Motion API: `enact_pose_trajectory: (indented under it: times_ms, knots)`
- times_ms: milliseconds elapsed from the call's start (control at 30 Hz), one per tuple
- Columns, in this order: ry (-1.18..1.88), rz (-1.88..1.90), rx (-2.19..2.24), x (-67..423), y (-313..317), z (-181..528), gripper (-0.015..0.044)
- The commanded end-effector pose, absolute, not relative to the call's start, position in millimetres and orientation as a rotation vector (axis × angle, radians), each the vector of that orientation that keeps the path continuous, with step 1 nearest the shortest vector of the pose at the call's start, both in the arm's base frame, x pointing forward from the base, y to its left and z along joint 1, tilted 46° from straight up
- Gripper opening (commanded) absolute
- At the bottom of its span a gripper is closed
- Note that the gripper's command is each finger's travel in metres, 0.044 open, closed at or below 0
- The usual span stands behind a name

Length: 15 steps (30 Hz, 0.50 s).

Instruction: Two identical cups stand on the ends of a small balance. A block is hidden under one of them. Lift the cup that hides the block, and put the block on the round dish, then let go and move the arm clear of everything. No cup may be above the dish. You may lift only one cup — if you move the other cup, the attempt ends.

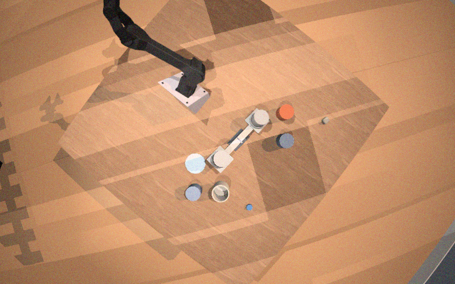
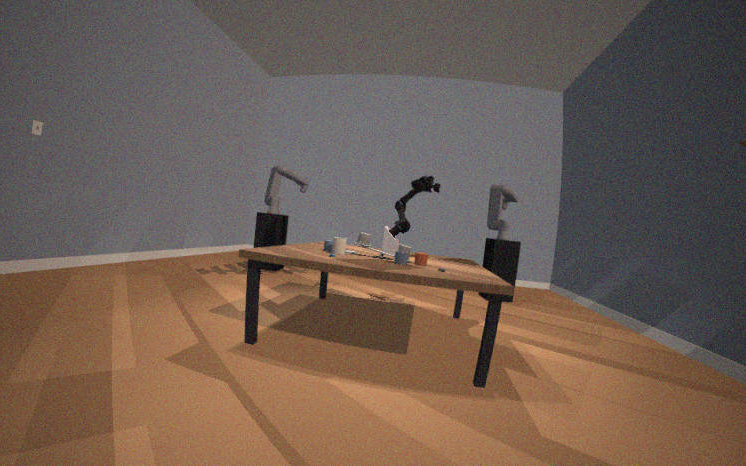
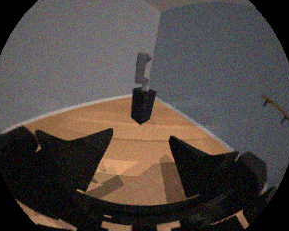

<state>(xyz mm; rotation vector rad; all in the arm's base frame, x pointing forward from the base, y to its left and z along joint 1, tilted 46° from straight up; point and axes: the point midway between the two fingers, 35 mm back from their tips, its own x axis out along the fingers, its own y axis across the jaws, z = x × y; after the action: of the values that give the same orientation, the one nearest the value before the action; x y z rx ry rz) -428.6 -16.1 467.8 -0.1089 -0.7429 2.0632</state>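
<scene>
The small balance [image 1: 240,137] lies on the table [image 1: 133,123] [image 2: 364,272] with a pale upturned cup on each end: one cup [image 1: 259,117] at the far right end and one cup [image 1: 221,158] at the near left end. No block shows. The round light-blue dish [image 1: 194,163] lies just left of the near cup. My gripper [image 2: 435,186] [image 3: 142,135] is open and empty, held high above the table behind the arm's base [image 1: 186,89], far from both cups. In the top view the arm runs out of the top edge and the gripper is hidden.
An orange cylinder [image 1: 285,111] [image 2: 420,258] and a blue-grey cylinder [image 1: 285,140] stand right of the far cup. Another blue-grey cylinder [image 1: 193,192] and an open beige cup [image 1: 220,192] stand below the dish. A small blue ball [image 1: 249,207] and a grey cube [image 1: 325,120] lie apart.
</scene>
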Motion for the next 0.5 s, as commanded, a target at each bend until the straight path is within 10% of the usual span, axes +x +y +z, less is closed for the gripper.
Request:
enact_pose_trajectory:
  times_ms: [0, 467]
  knots:
    - [-0.740, 2.061, -0.105, -427.0, -14.4, 469.6, 0.0426]
    - [-0.557, 1.808, 0.142, -284.1, 89.8, 567.7, 0.0440]
